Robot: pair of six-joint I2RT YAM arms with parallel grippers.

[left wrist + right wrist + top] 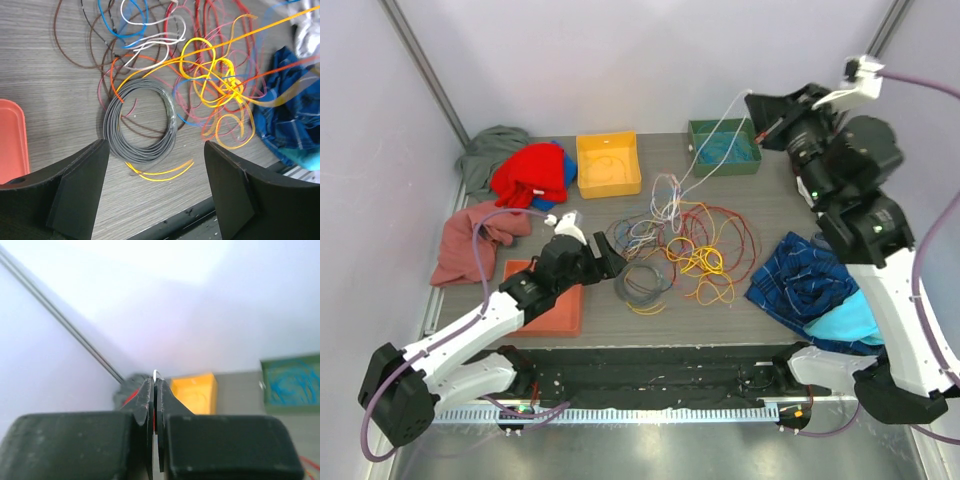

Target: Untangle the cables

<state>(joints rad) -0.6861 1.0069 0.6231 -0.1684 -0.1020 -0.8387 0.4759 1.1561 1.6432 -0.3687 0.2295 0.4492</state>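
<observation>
right pincer (756, 108): clamped fully shut on a thin white cable (157, 373), held high at about 1 o'clock, above the green bin (723, 145). Two long strands hang from the fingertips down to the heap.
left pincer (610, 262): wide open with nothing in it, low over the counter (770, 210), just at 9 o'clock of the grey coil (140, 120).
cables (685, 240): one loose heap mid-counter, between the orange tray (550, 305) at 8 o'clock and the blue plaid cloth (805, 280) at 4 o'clock.
worry 1: the white cable runs down into the heap. If it's looped through the others, more pull probably drags the whole mess or cinches a knot.
worry 2: it's a skinny, slick strand with very little held, so I'd guess it could slide out under tension.
worry 3: the left pincer might scoop up several strands at once, or knock the grey coil loose.
materials: thin plastic-coated wires, smooth and springy, lying in open loops. The yellow cable (215, 75) is bunched into a knot, while the grey one is a neat round coil.
surroundings: wood-grain counter, hard plastic bin and tray, soft rumpled cloth.
</observation>
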